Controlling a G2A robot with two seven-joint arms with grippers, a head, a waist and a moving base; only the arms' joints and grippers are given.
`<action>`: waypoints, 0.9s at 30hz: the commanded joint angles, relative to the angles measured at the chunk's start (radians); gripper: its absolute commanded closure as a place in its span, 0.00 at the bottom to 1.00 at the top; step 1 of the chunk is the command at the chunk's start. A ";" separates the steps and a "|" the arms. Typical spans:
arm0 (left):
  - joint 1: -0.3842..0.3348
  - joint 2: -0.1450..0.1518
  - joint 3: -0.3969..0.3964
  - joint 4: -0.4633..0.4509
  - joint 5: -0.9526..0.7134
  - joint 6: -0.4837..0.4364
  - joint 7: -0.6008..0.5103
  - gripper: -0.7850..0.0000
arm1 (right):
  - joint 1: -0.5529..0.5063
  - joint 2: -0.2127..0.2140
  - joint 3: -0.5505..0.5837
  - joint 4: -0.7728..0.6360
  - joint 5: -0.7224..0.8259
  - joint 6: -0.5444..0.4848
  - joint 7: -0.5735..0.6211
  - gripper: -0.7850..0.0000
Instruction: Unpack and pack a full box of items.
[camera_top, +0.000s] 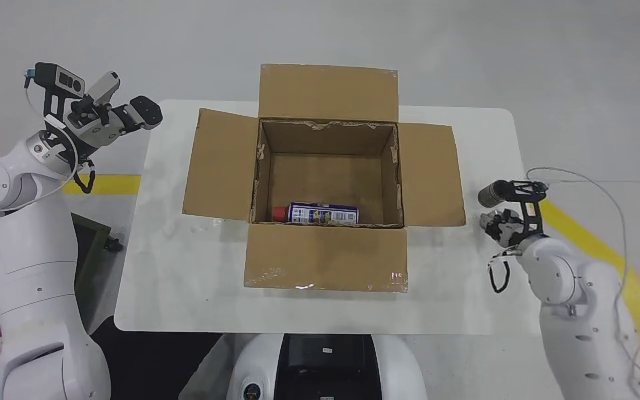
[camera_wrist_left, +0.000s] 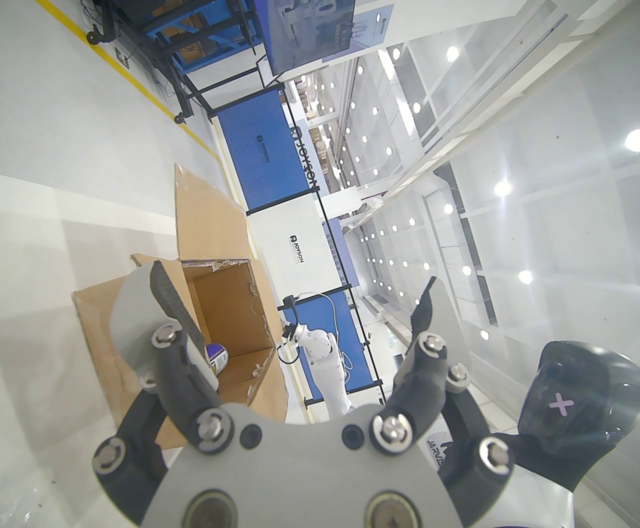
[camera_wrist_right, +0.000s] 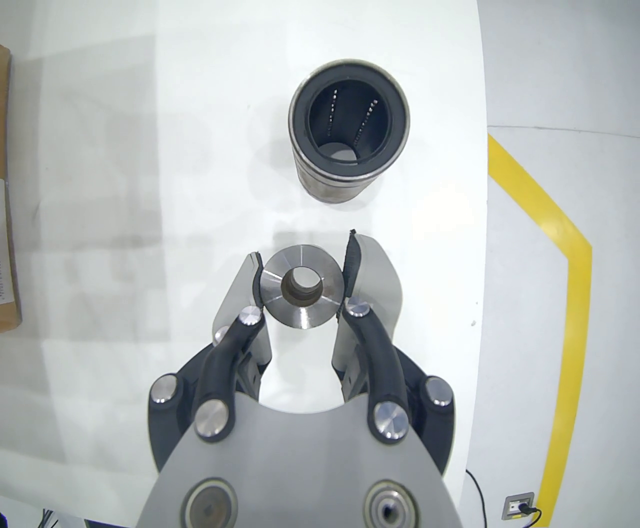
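An open cardboard box (camera_top: 330, 190) sits mid-table with all flaps folded out. At its bottom lies a blue spray can (camera_top: 322, 213) with a red cap, which the left wrist view catches as the can (camera_wrist_left: 217, 356) inside the box (camera_wrist_left: 225, 295). My left gripper (camera_wrist_left: 295, 305) is open and holds nothing, hanging off the table's far left corner (camera_top: 150, 113). My right gripper (camera_wrist_right: 302, 280) is shut on a silver metal bushing (camera_wrist_right: 302, 286) above the table's right edge (camera_top: 503, 228). A dark linear bearing (camera_wrist_right: 348, 150) stands upright just beyond it (camera_top: 490, 193).
The white table (camera_top: 200, 290) has bare surface in front of the box and to its left. Yellow floor tape (camera_wrist_right: 560, 280) runs just past the table's right edge. One box flap (camera_wrist_right: 7, 200) lies away from the right gripper.
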 joint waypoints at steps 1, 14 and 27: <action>0.000 0.000 0.000 0.000 0.000 0.000 0.000 0.00 | 0.006 0.000 -0.007 0.010 -0.014 -0.001 -0.006 1.00; 0.000 0.000 0.000 0.000 0.000 0.000 0.000 0.00 | 0.030 -0.001 -0.025 0.067 0.016 0.011 -0.033 1.00; 0.000 0.000 0.000 0.000 0.000 0.000 0.000 0.00 | 0.041 0.001 -0.018 0.104 0.040 0.008 -0.073 0.43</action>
